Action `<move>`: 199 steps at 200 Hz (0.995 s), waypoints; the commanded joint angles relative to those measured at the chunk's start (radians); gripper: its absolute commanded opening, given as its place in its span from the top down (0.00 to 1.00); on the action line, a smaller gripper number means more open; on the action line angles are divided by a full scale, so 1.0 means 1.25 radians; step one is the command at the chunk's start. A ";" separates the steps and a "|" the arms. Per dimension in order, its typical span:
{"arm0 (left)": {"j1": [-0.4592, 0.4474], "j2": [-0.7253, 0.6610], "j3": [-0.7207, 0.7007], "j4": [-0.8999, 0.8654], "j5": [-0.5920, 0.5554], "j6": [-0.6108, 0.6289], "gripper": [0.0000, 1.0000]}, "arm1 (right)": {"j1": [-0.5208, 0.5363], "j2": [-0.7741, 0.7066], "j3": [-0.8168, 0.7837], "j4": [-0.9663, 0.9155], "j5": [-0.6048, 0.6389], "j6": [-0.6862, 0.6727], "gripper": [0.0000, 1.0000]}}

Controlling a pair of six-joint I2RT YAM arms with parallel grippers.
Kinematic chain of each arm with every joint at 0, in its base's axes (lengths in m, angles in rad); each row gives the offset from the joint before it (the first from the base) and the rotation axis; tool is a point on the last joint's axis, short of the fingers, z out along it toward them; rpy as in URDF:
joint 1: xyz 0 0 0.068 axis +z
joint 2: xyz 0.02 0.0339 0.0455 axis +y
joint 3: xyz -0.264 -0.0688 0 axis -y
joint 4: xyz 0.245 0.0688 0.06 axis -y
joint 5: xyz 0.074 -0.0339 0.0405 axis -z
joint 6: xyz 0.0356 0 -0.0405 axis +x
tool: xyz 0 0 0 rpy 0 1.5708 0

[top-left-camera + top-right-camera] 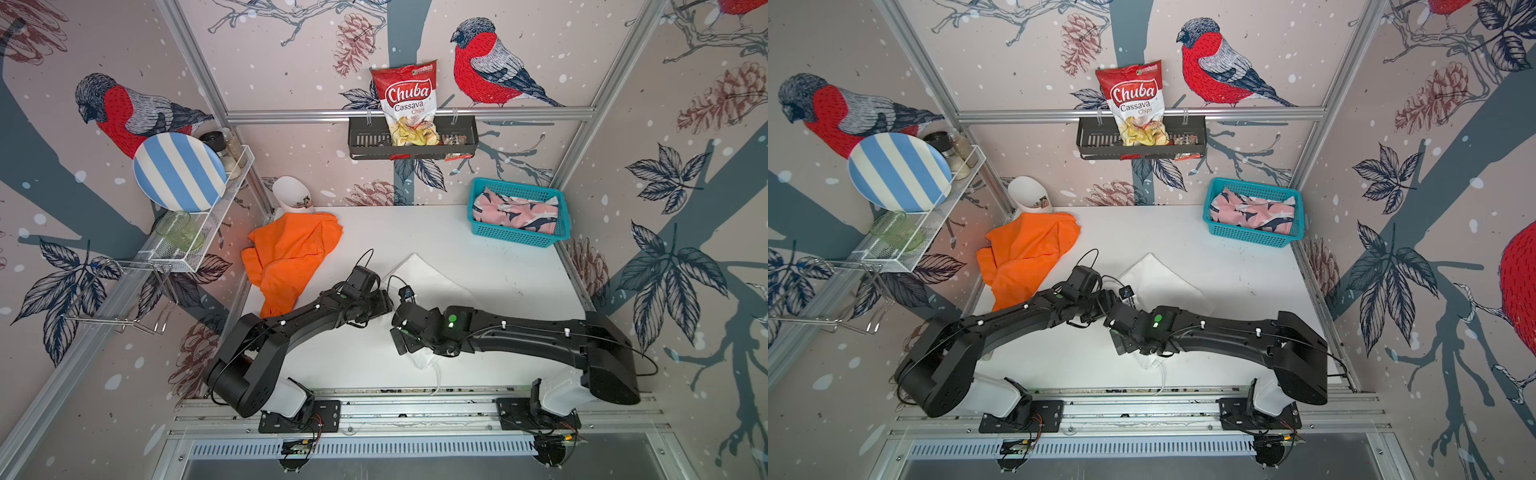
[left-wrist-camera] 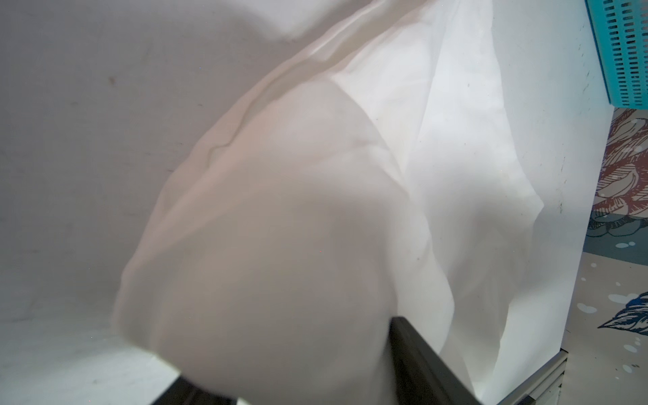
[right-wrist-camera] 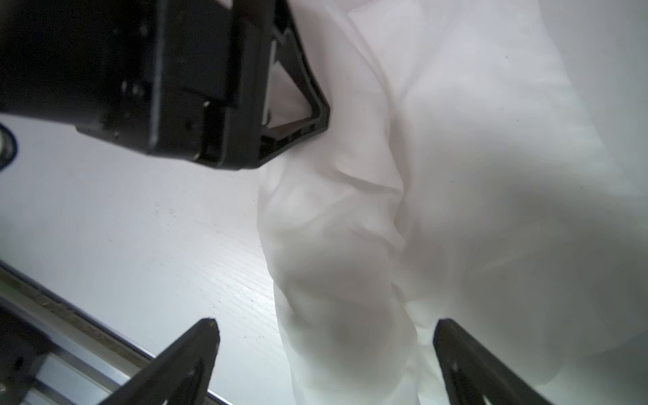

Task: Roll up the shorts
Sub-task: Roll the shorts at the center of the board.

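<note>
The white shorts (image 1: 424, 274) lie crumpled mid-table, partly under both arms. My left gripper (image 1: 385, 304) (image 2: 291, 350) is shut on a thick bunch of the white shorts (image 2: 280, 228), which fills the gap between its fingers. My right gripper (image 1: 397, 340) (image 3: 326, 326) stands open just in front of it, its fingertips wide apart on either side of a fold of the white shorts (image 3: 350, 280) without touching it. The orange shorts (image 1: 291, 253) sit heaped at the back left. The pink shark-print shorts (image 1: 515, 212) lie in the teal basket (image 1: 519, 240) at the back right.
A white bowl (image 1: 291, 195) leans at the back left corner behind the orange shorts. A wire rack (image 1: 199, 245) with a striped plate and a green glass hangs on the left wall. A black shelf (image 1: 365, 139) with a chips bag hangs on the back wall.
</note>
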 commanded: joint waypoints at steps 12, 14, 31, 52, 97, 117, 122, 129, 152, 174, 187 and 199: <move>-0.001 0.008 0.012 0.019 -0.009 0.014 0.33 | 0.049 0.120 0.070 -0.111 0.165 -0.009 0.00; -0.001 0.009 0.013 0.019 -0.008 0.015 0.33 | 0.051 0.127 0.071 -0.108 0.165 -0.010 0.00; -0.002 0.016 0.019 0.016 -0.001 0.018 0.33 | 0.052 0.182 0.076 -0.082 0.169 -0.024 0.00; -0.002 0.016 0.022 0.006 -0.008 0.022 0.33 | 0.048 0.243 0.061 -0.056 0.179 -0.034 0.00; 0.000 -0.007 0.025 -0.028 -0.040 0.035 0.26 | 0.035 0.230 0.007 0.041 0.092 -0.060 0.57; 0.001 -0.033 0.019 -0.044 -0.058 0.032 0.26 | 0.024 0.196 -0.012 0.078 0.035 -0.070 0.77; 0.002 -0.041 0.019 -0.049 -0.059 0.032 0.26 | 0.020 0.190 -0.019 0.092 0.018 -0.071 0.82; 0.002 -0.049 0.018 -0.059 -0.063 0.032 0.26 | 0.013 0.175 -0.031 0.113 -0.007 -0.073 0.89; 0.006 -0.096 0.002 -0.084 -0.082 0.040 0.25 | -0.010 0.133 -0.079 0.184 -0.092 -0.068 1.00; 0.034 -0.158 -0.033 -0.081 -0.081 0.043 0.24 | -0.035 0.103 -0.110 0.230 -0.182 -0.060 1.00; 0.053 -0.193 -0.046 -0.081 -0.070 0.052 0.24 | -0.053 0.086 -0.128 0.257 -0.231 -0.055 1.00; 0.067 -0.220 -0.046 -0.093 -0.067 0.065 0.24 | -0.075 0.069 -0.149 0.292 -0.293 -0.047 1.00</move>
